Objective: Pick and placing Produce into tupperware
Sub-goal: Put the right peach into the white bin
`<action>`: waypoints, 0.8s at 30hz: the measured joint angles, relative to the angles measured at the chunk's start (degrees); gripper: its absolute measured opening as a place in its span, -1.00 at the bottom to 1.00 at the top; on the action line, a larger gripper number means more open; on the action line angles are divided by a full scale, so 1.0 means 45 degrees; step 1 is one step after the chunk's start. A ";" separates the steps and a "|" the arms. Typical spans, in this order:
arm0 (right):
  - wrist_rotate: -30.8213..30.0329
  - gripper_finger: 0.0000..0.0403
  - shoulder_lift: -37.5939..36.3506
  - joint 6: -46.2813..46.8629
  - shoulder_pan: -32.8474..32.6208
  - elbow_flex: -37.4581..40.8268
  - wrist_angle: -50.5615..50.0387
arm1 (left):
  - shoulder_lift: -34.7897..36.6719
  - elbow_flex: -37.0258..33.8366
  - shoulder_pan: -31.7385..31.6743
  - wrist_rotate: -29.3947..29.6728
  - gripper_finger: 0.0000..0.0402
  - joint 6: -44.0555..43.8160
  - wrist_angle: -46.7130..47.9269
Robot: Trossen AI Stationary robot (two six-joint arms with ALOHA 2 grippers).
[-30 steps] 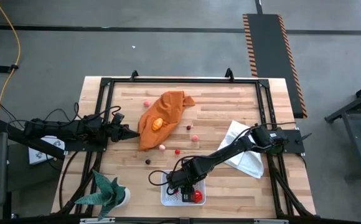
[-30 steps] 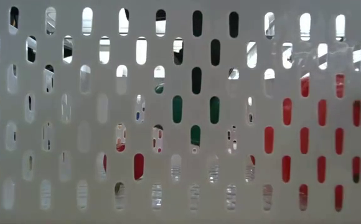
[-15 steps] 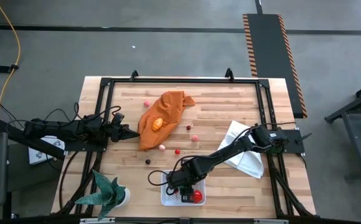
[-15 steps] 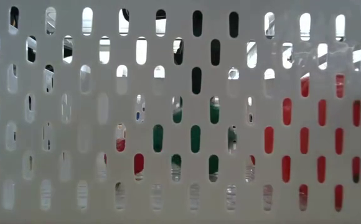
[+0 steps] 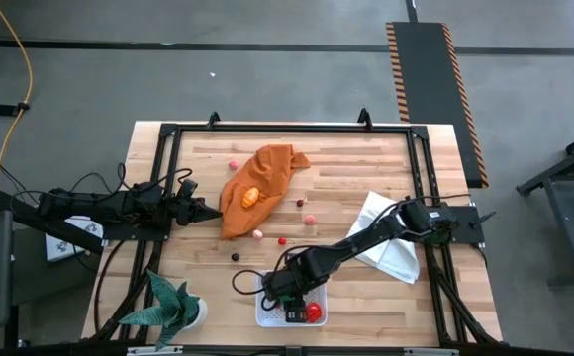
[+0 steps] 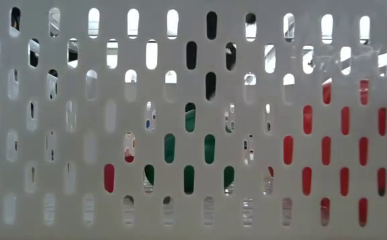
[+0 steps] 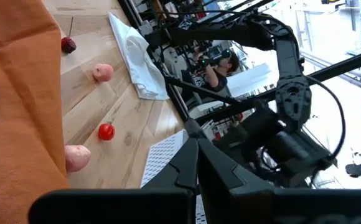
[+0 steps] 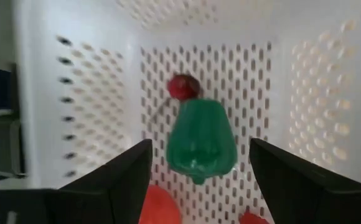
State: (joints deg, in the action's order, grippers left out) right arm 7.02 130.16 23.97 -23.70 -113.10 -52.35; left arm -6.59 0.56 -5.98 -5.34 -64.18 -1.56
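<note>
Tupperware sits at the near table edge, centre, its perforated white wall filling the whole low view. Inside, per right wrist cam: green pepper lying on the slotted floor, small dark-red piece touching its far end, red round piece beside its near end; a big red item shows in the tub's right corner from above. R gripper hovers over the tub w/ fingers spread wide, holding nothing, the pepper lying free betw. them. R arm reaches diagonally from the right rail across the white cloth, so it covers much of the tub's top. Loose produce on the wood: red berry, pink piece, dark berry, pink one, dark one, pink one near the far side. Orange cloth mid-table w/ an orange piece on it. Potted plant stands just left of the tub at the near edge; open wood betw. tub and cloth. L gripper waits at the left side, tip just beside the orange cloth; looks closed to a point, though the view is poor.
</note>
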 joint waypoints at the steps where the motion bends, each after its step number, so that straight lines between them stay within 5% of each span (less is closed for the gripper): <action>1: 0.0002 0.29 -0.0003 -0.0040 0.0023 -0.0198 -0.0124 | 0.0005 0.0005 0.0000 0.0000 -1.00 -0.0005 0.0005; 14: -0.0023 0.29 -0.0013 -0.1106 0.0354 -0.3454 -0.3935 | 0.0001 0.0004 0.0000 0.0004 -1.00 -0.0005 0.0004; 24: -0.0479 0.09 -0.0607 -0.1271 0.0400 -0.4580 -0.3785 | 0.0005 0.0000 0.0000 0.0000 -1.00 0.0000 0.0005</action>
State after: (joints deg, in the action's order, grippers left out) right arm 4.86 127.43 18.25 -21.90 -133.71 -69.38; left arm -6.57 0.56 -5.98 -5.34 -64.18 -1.54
